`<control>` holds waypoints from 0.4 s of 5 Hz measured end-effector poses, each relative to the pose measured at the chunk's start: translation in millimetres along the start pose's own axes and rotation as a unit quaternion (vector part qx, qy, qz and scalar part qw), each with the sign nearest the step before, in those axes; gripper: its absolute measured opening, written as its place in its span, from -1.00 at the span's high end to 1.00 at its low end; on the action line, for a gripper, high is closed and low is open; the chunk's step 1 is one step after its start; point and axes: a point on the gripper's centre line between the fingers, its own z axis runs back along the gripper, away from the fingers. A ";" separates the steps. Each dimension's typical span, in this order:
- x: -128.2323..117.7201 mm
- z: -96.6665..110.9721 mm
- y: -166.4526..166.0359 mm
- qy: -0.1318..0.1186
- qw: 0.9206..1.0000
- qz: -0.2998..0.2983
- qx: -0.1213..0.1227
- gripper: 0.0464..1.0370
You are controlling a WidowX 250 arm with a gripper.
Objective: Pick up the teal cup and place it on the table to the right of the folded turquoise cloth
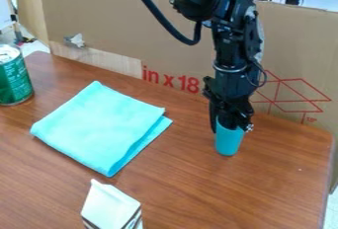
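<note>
Cup [229,143], blue and roughly upright, is at the right of the table [198,193], its upper part clamped in your gripper [231,126]. Across from it you see a folded turquoise cloth [99,127], a green can [15,81] at the view's left edge, a white carton [111,206] at the bottom, and printed cardboard [99,16] behind.

Taking your view as a clock face, you have a green can [15,77] toward ten o'clock, left of a folded turquoise cloth [99,127] at eight. A white carton [113,207] sits at seven, below the cloth. All three are on your brown wooden table [198,193]. Cardboard [99,6] with red print stands behind it, across twelve.
</note>
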 end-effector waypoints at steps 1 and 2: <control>-0.1 -0.3 -0.4 0.009 1.000 0.004 -0.004 0.80; -2.1 1.8 -1.9 0.026 0.999 0.015 -0.013 0.36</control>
